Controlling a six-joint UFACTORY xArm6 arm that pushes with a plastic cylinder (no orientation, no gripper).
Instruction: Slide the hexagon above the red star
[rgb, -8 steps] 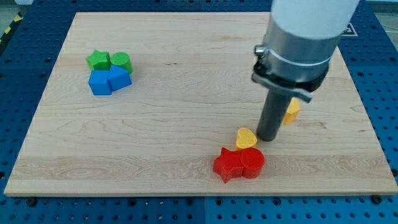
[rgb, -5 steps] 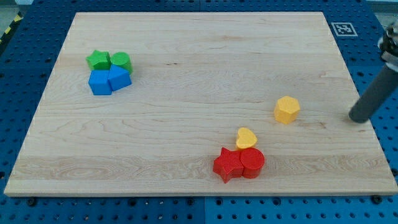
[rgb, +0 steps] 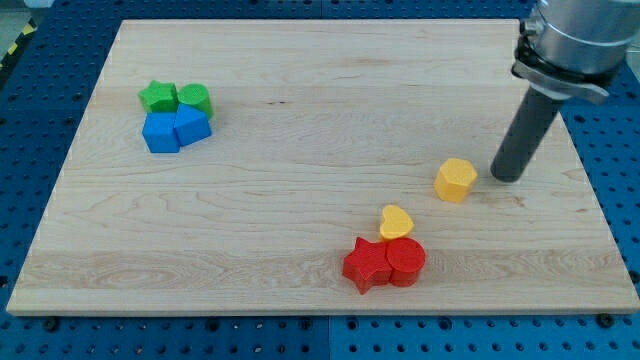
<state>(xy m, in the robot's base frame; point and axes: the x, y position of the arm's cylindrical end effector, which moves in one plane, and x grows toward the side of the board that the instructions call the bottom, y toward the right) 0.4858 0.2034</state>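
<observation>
Rod's tip (rgb: 507, 178), no claw fitted, sitting just right of the yellow hexagon (rgb: 456, 180), likely light, rigid, sliding easily toward the red star (rgb: 366, 265).

The table (rgb: 300, 120) was pale wood with fine lengthwise grain and a smooth, matt finish. Around it lay a blue metal-looking base (rgb: 40, 335) dotted with holes. The yellow hexagon (rgb: 456, 180), just beside my tip (rgb: 505, 178), looked like smooth matt plastic, as did the yellow heart (rgb: 396, 222), red star (rgb: 366, 265) and red cylinder (rgb: 406, 262). The rod (rgb: 525, 135) was dark and matt beneath a grey metal collar (rgb: 560, 75).
</observation>
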